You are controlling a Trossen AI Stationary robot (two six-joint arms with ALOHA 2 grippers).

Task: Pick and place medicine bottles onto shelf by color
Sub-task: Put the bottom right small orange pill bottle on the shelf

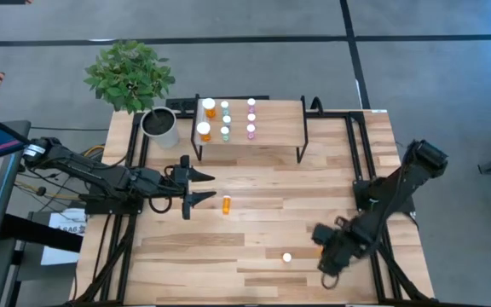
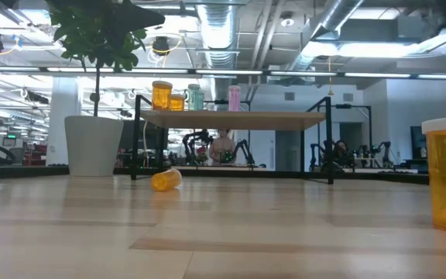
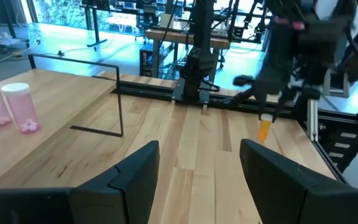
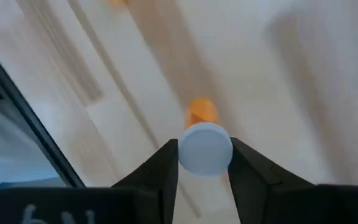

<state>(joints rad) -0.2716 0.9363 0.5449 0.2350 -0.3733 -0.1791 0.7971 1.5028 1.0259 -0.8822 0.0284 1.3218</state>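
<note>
Two dark arms worked over a pale wood-plank table (image 1: pixel 262 196) on a black frame, with grey floor around it and, seen from table height, a bright workshop of ceiling pipes and other rigs behind. A leafy plant (image 1: pixel 129 74) stood in a smooth white pot (image 1: pixel 160 126) at the far left corner.

Beside the pot, the small shelf (image 1: pixel 275 128), a plank top on thin black legs, carried eight capped bottles: two orange (image 1: pixel 209 107), three pale green (image 1: pixel 225 132) and three pink (image 1: pixel 251 130).

One small orange bottle (image 1: pixel 226 204) lay on its side on the table just ahead of the left gripper (image 1: pixel 199 188), whose two fingers were spread wide with nothing between them.

Near the front right, the right gripper (image 4: pixel 205 163) moved fast above the table, holding an orange bottle (image 4: pixel 204 140) by its round white cap. Its fingers pressed the cap from both sides.
</note>
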